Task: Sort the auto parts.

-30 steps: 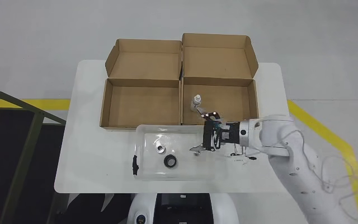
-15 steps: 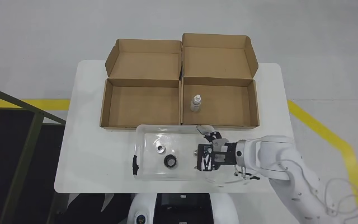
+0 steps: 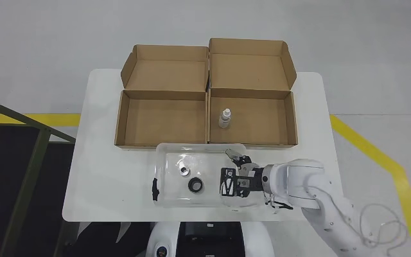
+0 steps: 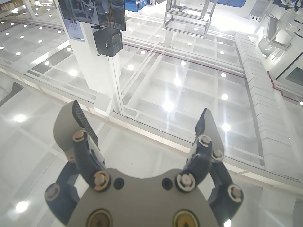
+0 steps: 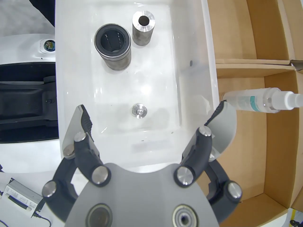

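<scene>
Right gripper [image 3: 225,182]: jaws spread wide, gripping nothing; it hangs over the right half of the clear bin [image 3: 168,199], lower centre of the top view.
Small metal stud [image 5: 140,110]: on the bin floor, seen between the two open fingertips [image 5: 81,115] and touching neither. Its round face is turned up to the wrist camera; whether it has a long axis I cannot tell.
Bearing [image 5: 113,45]: on the bin floor well ahead of the jaws, left of the gripper in the top view [image 3: 195,186]. It stands on end, long axis upright, bore open upward.
Metal sleeve [image 5: 142,27]: just beside the bearing, not touching it, on the side nearer the boxes. Also on end, hole upward.
Spray bottle [image 3: 224,117]: in the right cardboard box [image 3: 282,132], near that box's lower-left corner. It appears upright, nozzle on top.
Left cardboard box [image 3: 121,122]: beside the right one, above the bin in the top view.
Left gripper [image 4: 142,116]: jaws wide apart, nothing between them, aimed up at the hall ceiling.
</scene>
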